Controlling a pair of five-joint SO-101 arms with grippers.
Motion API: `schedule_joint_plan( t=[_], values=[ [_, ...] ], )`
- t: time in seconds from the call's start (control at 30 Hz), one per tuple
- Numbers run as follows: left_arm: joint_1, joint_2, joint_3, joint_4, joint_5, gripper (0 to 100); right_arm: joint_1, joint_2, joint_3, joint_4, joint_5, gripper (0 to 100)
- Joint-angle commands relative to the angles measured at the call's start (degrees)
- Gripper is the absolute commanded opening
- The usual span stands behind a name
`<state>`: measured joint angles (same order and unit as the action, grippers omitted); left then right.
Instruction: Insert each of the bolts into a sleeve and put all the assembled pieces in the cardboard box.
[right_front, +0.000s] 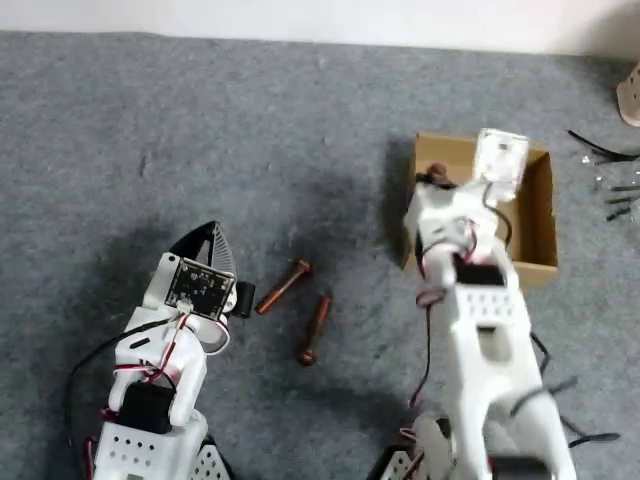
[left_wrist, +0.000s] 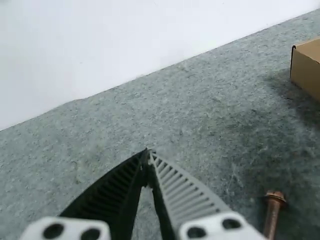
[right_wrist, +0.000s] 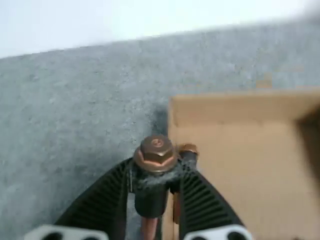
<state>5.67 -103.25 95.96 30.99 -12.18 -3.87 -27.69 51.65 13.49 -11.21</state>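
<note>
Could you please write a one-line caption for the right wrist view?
Right gripper holds a copper hex-head bolt at the cardboard box edge.

Bright, even, diffuse light from overhead. Soft dark shadows on the grey carpet (right_front: 100, 150), spreading toward its left edge from the left arm (right_front: 165, 340) and the cardboard box (right_front: 540, 215). White wall (left_wrist: 100, 45) is washed out, no detail. Box interior goes dark in one corner. Faint sheen on the bolt (right_wrist: 156, 151) head.
</note>
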Motion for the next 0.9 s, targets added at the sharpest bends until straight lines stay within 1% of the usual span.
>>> schedule_joint_plan(
  t=[0.0,0.13,0.23,0.53,0.73,0.87],
  values=[
    [-0.7,-0.2,1.3,-0.9,-0.3,1,3.8,9.9,-5.8,-4.0,-5.0,0.5],
    [-0.7,-0.2,1.3,-0.9,-0.3,1,9.3,17.8,-5.8,-8.9,-5.0,0.5],
    [-0.7,-0.2,1.3,-0.9,-0.2,1,11.4,20.4,-5.8,-10.8,-5.0,0.9],
    [-0.7,-0.2,1.3,-0.9,-0.2,1,11.7,21.1,-5.6,-10.4,-4.9,1.8],
    [-0.7,-0.2,1.3,-0.9,-0.2,1,11.7,20.8,-5.5,-10.3,-4.9,17.3],
    [-0.7,-0.2,1.3,-0.9,-0.2,1,11.7,20.7,-5.5,-10.3,-4.9,19.0]
  ],
)
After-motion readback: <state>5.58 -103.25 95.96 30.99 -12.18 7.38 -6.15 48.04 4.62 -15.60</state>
